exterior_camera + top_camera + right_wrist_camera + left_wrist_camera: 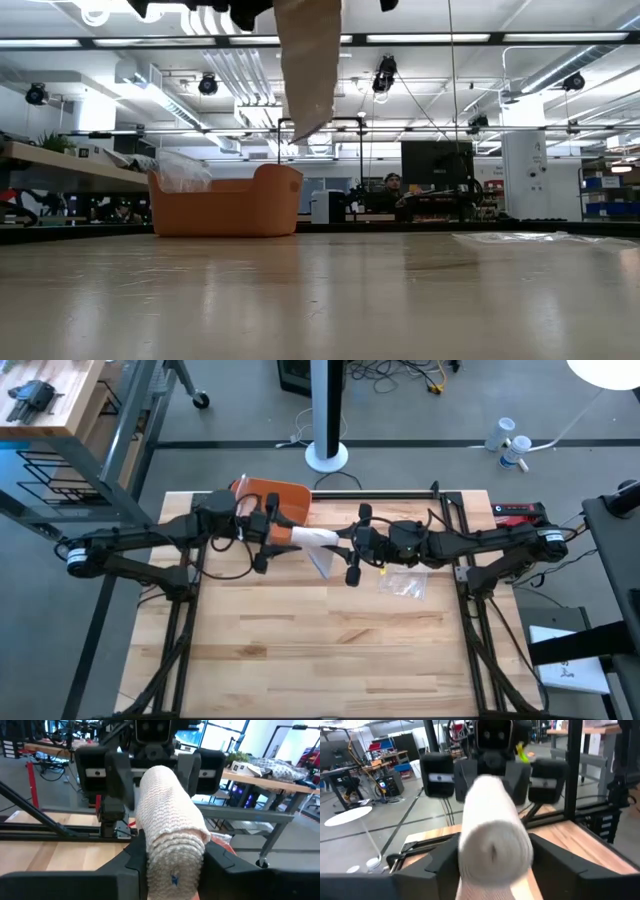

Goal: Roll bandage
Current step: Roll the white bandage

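A white bandage roll (314, 538) is held in the air above the table's far middle, between my two grippers. Its loose tail (306, 65) hangs down from the roll, its end clear of the table top. My left gripper (283, 537) is shut on the roll's left end. My right gripper (346, 546) is shut on its right end. The two grippers face each other along the roll. In each wrist view the roll (492, 845) (170, 832) points away toward the other gripper. My left gripper pinches the roll's left end (470, 865) between its two fingers (440, 867), coming level from the table's left, fingers along the roll. The roll is level and lifted clear of the table. My right gripper pinches the roll's right end (172, 865) between its two fingers (222, 862), coming level from the table's right, fingers along the roll. The woven outer layer shows between them, and the roll reaches toward my left gripper.
An orange basket (278, 495) stands at the table's far edge, just behind my left gripper. A clear plastic wrapper (404, 584) lies on the table near my right arm. The black frame rail (400, 494) runs along the far edge. The near half of the wooden table (320, 660) is bare.
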{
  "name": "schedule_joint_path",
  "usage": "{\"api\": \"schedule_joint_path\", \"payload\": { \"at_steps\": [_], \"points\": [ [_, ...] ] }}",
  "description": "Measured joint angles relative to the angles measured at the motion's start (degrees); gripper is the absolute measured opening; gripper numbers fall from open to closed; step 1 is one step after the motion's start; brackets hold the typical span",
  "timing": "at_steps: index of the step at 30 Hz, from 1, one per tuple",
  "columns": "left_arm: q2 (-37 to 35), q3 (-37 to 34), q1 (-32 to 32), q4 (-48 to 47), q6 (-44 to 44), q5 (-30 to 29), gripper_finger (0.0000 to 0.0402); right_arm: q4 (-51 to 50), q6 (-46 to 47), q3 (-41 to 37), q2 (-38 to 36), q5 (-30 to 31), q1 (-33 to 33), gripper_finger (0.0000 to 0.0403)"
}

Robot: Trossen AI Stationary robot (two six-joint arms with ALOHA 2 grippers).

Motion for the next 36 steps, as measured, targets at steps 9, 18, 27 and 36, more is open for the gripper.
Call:
{"api": "schedule_joint_path", "payload": {
  "at_steps": [9,18,27,36],
  "points": [
    [3.3,-0.77,-0.07,-2.05,0.04,0.41,0.0231,-0.16,-1.36,1.63,-0.17,-0.77,-0.04,0.0095],
    [7.62,-0.92,-0.22,-2.96,2.16,0.36,0.0231,-2.9,-0.65,3.66,-1.88,-1.09,1.01,0.0091],
    [6.35,-2.47,-0.15,-3.62,3.35,2.39,0.0231,-5.23,-0.21,1.86,-4.96,-1.14,0.67,0.0091],
    [6.83,-9.03,-0.14,12.05,-2.97,7.19,0.0231,-8.41,-3.38,-3.71,-11.51,1.47,4.0,0.0091]
  ]
}}
